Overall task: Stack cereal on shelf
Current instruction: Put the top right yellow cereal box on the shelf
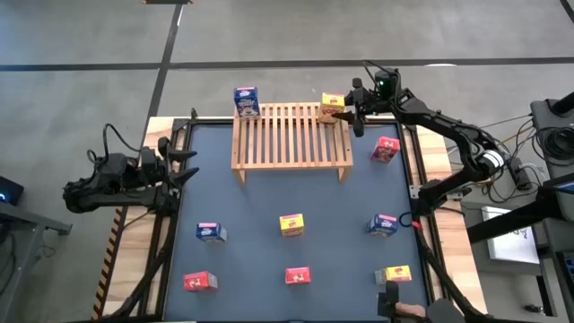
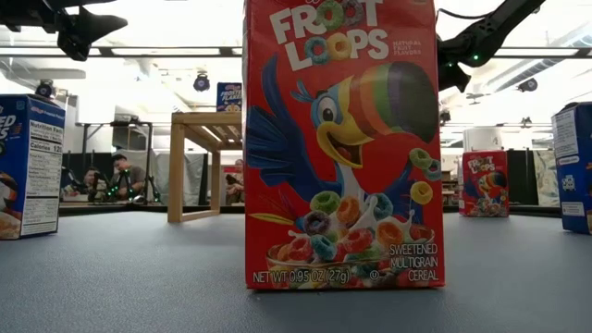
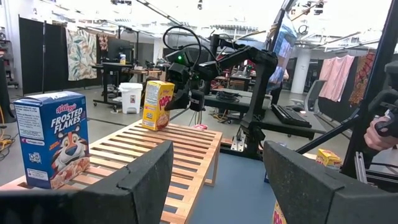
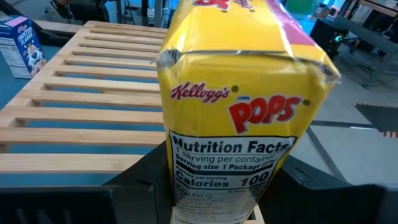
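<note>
Blue tabletop (image 1: pixel 269 206) carries slatted wooden rack (image 1: pixel 291 135). Right gripper (image 1: pixel 345 111) jaws clamped on yellow Corn Pops box (image 1: pixel 332 102) at rack corner; left gripper (image 1: pixel 184 164) jaws apart.

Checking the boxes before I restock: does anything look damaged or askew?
Only one thing: the yellow Pops box between the right gripper fingers, at the shelf corner, shows a creased, dented top edge. The Frosted Flakes box on the shelf stands upright and looks intact.

overhead view straight down, low view at tabletop level, wrist views both facing the shelf (image 1: pixel 291 136)
</note>
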Tool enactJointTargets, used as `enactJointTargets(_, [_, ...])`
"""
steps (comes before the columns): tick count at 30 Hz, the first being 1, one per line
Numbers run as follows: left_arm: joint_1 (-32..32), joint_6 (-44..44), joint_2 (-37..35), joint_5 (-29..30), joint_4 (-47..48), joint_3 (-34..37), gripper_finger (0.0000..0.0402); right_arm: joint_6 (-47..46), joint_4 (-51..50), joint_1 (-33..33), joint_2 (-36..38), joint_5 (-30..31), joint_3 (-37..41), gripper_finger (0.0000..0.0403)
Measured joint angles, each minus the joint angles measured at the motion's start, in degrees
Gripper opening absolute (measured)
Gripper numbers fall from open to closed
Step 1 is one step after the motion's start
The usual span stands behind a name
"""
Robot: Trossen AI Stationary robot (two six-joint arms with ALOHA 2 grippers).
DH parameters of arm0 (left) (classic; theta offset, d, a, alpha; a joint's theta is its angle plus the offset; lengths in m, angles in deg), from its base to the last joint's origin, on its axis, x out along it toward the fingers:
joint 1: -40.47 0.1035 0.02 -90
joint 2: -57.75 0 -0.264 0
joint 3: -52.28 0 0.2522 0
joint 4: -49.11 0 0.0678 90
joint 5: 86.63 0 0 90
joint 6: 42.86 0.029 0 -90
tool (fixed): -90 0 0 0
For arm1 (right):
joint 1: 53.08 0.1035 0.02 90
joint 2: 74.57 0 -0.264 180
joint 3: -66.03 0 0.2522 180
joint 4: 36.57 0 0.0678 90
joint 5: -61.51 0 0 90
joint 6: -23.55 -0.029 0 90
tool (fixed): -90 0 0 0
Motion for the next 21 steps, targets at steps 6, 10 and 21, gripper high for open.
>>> enactJointTargets(6, [0.0,-0.32,0.0,0.0,-0.01,0.0,0.0233,-0.49,0.0,0.01,0.0,0.02,0.0,0.0176])
enactJointTargets(10, [0.0,-0.61,0.0,0.0,-0.01,0.0,0.0233,-1.09,0.0,0.02,0.0,0.02,0.0,0.0181])
enactJointTargets(21, [0.0,-0.2,0.0,0.0,-0.01,0.0,0.0233,-2.09,0.02,0.02,0.0,1.52,0.0,0.0199])
